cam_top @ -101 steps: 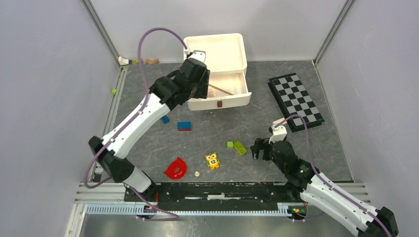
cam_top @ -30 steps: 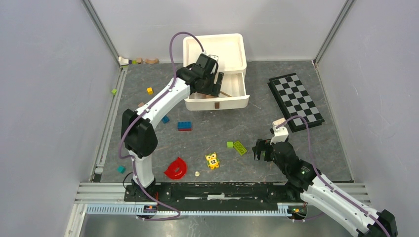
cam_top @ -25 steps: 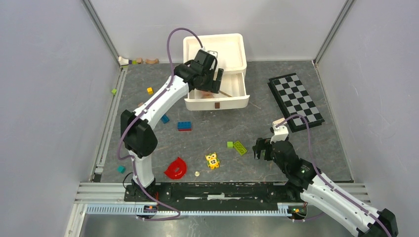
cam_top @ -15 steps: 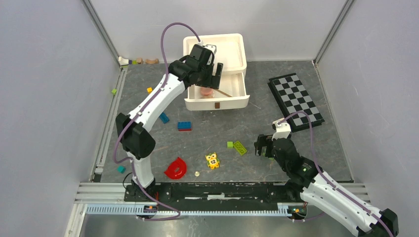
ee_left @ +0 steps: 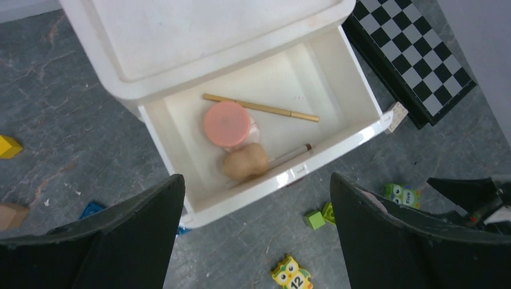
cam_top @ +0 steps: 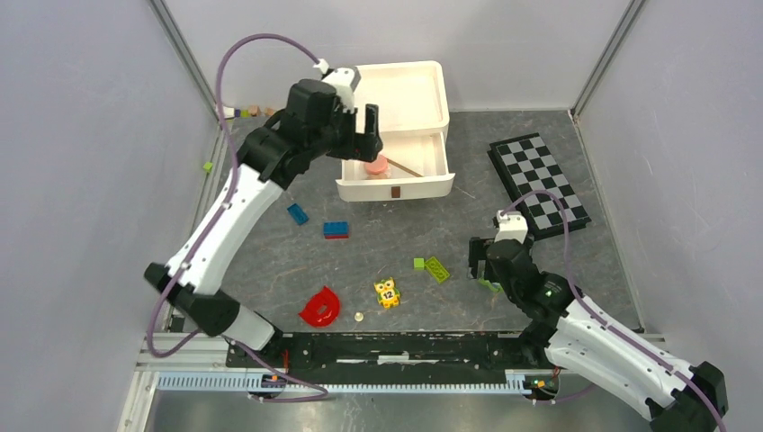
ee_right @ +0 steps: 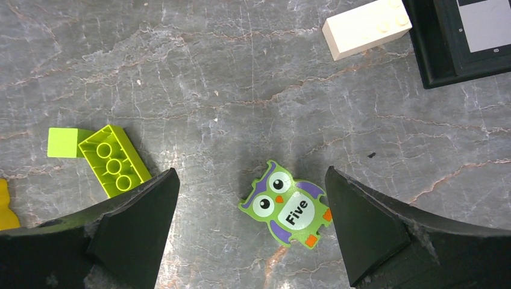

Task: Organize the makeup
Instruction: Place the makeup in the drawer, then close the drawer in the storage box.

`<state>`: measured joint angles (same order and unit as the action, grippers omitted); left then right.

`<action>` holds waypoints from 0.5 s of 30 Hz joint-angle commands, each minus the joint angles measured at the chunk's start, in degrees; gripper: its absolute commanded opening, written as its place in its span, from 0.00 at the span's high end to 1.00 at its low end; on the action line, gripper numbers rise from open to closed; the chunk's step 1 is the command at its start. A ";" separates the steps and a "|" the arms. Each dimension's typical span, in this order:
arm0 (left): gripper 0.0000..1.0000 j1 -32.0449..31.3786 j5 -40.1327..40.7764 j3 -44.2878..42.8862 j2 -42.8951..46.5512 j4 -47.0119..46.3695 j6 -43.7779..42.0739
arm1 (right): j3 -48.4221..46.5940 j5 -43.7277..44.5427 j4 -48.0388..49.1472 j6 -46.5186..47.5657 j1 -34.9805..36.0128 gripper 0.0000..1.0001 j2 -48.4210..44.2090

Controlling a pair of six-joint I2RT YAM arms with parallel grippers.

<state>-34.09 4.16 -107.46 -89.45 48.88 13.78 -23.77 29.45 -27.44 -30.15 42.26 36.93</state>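
A robot lab test cell: plain grey panel walls, aluminium frame rail, grey marbled table.

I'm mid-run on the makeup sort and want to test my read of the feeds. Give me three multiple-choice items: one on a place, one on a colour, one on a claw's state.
1. Where does the round pink plastic disc lie?
A. in the open white drawer
B. on the tabletop
C. in a claw's grip

2. What is the main colour of the owl-shaped block below the right claw?
A. yellow
B. red
C. green

3. What state is the left claw in?
A. shut on a pencil
B. open, holding nothing
C. shut on nothing

Answers:
1 A: the left wrist view shows the disc on the drawer's floor.
2 C: the right wrist view shows a green body marked "Five".
3 B: its fingers stand wide apart above the drawer with nothing between them.
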 commanded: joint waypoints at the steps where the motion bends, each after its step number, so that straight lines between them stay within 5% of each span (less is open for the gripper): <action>1: 0.04 0.11 0.45 7.00 8.97 -2.50 -2.09 | -3.48 0.59 -1.14 -0.24 0.06 0.02 2.09; 6: 0.00 0.54 4.76 23.61 22.92 -7.89 -1.36 | -2.69 0.14 1.20 0.08 0.10 0.02 1.49; 15: 0.00 4.74 5.71 45.32 39.19 -4.52 5.80 | -3.80 6.02 5.34 -2.72 0.04 0.02 -5.52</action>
<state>-30.81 8.95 -68.58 -53.56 44.21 14.94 -25.30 31.33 -27.31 -31.24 42.26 36.01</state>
